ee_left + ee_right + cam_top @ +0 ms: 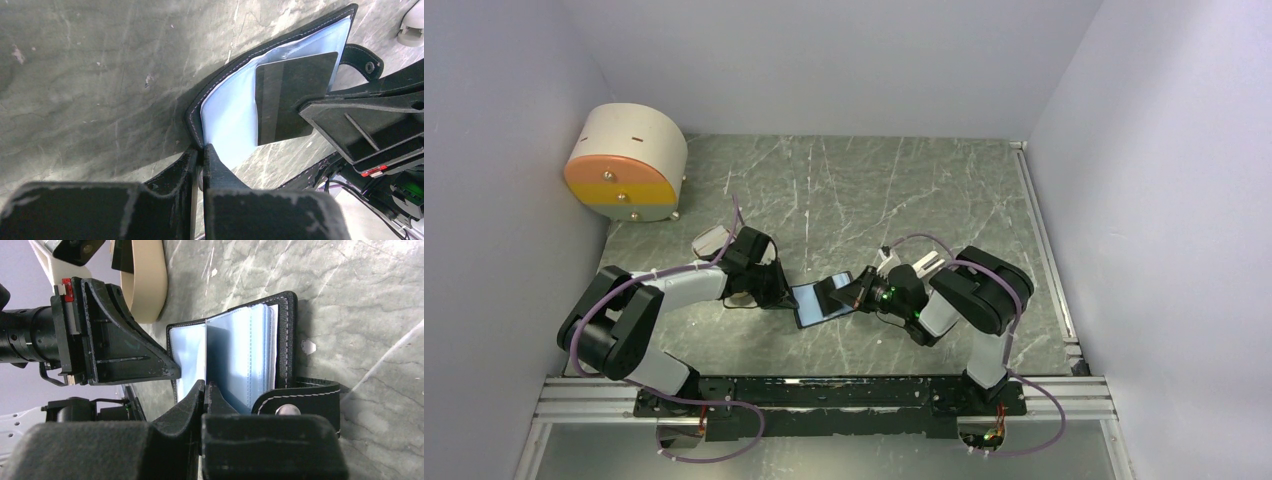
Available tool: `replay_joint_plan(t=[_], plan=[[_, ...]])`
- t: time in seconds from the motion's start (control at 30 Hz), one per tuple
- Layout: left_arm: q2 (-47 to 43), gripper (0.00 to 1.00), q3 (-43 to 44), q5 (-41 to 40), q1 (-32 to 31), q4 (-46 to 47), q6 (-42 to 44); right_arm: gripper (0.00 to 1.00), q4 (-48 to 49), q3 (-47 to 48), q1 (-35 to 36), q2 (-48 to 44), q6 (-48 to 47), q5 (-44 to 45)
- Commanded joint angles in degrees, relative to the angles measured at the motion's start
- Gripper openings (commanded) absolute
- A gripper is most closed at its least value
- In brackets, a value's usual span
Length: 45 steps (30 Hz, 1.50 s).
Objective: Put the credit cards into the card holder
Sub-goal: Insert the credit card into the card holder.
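Your left claw [202, 152] is pinched shut on the left edge of the open card holder [227, 112] at mid-bench [844, 190], while your right claw [206, 390] grips a dark credit card [292, 97] against its open face.

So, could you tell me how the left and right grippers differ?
The left gripper is clamped on the edge of the open card holder, the right gripper on a dark credit card. The left gripper sits at the holder's left end, the right gripper at its right, card over the blue pockets. Both are shut.
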Motion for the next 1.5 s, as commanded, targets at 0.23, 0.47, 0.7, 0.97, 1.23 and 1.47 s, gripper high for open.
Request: replay_joint_plan(t=[0.23, 0.47, 0.7, 0.97, 1.23, 1.47], plan=[[0.72, 0.09, -0.88, 0.65, -1.34, 0.5, -0.74, 0.0, 2.85, -2.18, 0.18, 1.1, 2.83, 4.05], [0.58, 0.09, -1.16, 0.25, -1.5, 0.44, -1.01, 0.0, 0.27, -2.58, 0.81, -0.24, 1.71, 4.56], [0.87, 0.09, -1.14, 0.14, -1.59, 0.65, -1.32, 0.0, -5.31, -1.8, 2.86, -2.32, 0.54, 6.28], [1.0, 0.09, -1.23, -0.03, -1.68, 1.05, -1.79, 0.0, -3.97, -0.25, 4.59, 0.26, 3.75, 5.93], [0.89, 0.1, -1.08, 0.31, -1.76, 1.02, -1.85, 0.27, -10.01, 1.38, 4.59, -0.54, 2.0, 6.09], [-0.07, 0.16, -1.69, 0.44, -1.86, 1.29, -2.41, 0.46, -29.77, 6.18, 4.58, -6.54, -6.83, 9.65]])
